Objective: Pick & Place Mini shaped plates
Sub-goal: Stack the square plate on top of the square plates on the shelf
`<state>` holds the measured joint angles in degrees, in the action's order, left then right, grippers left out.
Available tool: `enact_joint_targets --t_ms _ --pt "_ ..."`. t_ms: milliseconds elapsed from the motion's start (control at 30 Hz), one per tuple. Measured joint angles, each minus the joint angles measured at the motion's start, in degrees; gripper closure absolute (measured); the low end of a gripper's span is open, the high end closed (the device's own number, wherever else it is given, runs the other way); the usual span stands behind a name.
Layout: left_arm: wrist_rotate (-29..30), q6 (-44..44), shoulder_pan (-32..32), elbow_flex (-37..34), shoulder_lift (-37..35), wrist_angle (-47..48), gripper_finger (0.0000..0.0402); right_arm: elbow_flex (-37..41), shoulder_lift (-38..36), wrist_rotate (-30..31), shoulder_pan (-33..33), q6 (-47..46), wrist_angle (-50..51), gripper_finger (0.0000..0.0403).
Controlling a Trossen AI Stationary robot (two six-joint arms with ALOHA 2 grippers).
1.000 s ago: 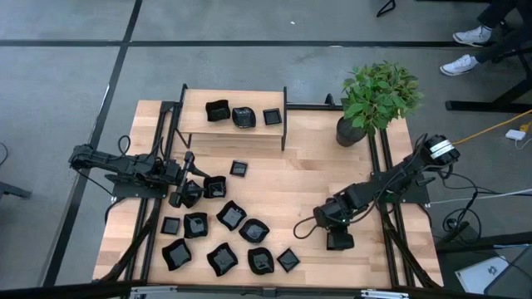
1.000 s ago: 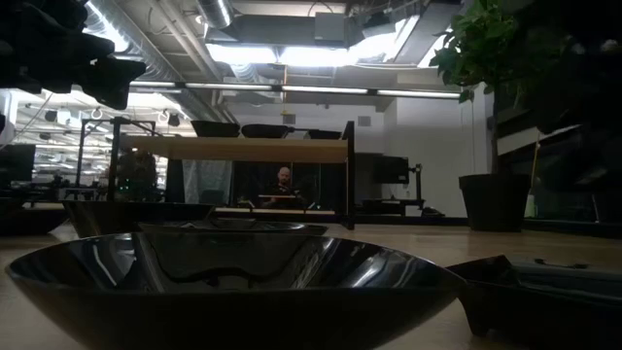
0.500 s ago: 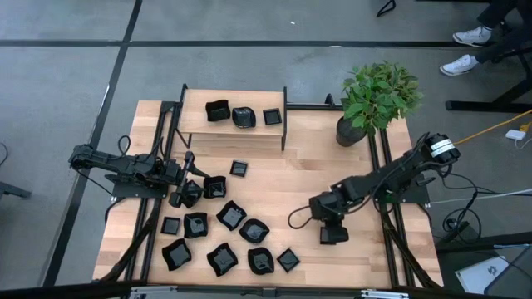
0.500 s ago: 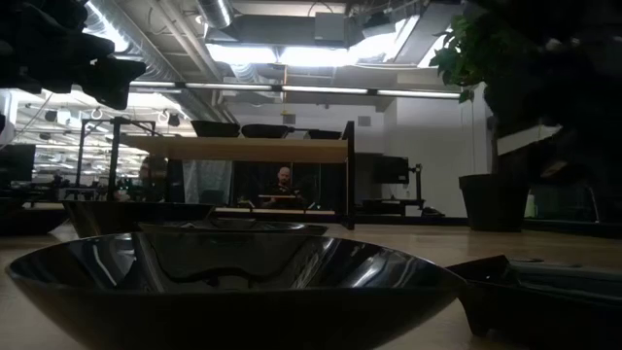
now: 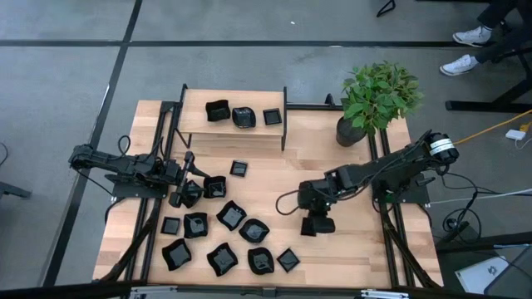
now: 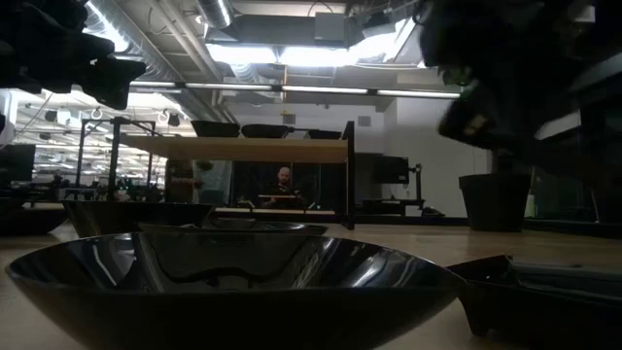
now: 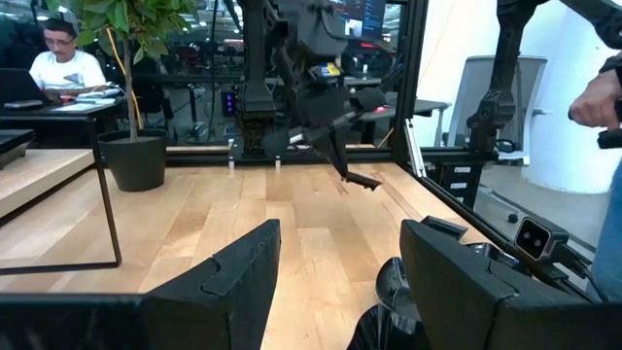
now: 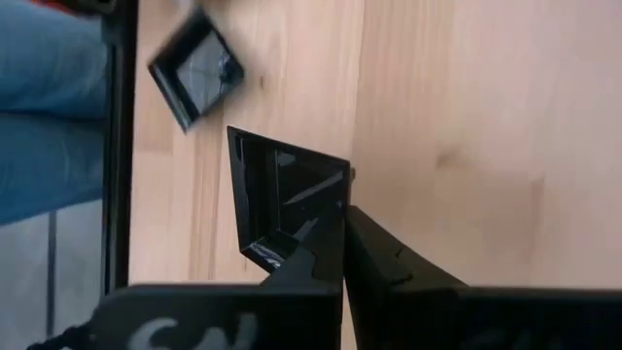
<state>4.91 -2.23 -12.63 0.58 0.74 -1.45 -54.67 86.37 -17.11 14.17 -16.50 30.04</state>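
Nine mini shaped plates (image 5: 223, 258) lie scattered at the table's (image 5: 349, 257) near left. Right gripper (image 5: 318, 224), fingers pressed together, pinches the rim of a square plate (image 8: 289, 204) above bare table centre. Left gripper (image 5: 188, 194) hovers with fingers spread beside a dish (image 5: 215, 187) further back. One small plate (image 5: 239, 168) lies before the raised shelf (image 5: 194, 124), which carries three more. Potted plant (image 5: 376, 98) at far right.

text: none fully readable | partial white letters, cut off by the frame edge, on the right gripper (image 8: 342, 255) housing in the right wrist view, not decipherable | plates, shelf, plant pot: no legible labels
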Motion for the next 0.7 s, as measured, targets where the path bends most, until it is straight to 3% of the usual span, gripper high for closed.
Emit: enact_joint_targets --t_ms 700 --pt "-0.02 -0.01 -0.01 0.00 0.01 0.00 0.0194 -13.82 0.00 2.60 -8.57 1.80 0.05 0.0402"
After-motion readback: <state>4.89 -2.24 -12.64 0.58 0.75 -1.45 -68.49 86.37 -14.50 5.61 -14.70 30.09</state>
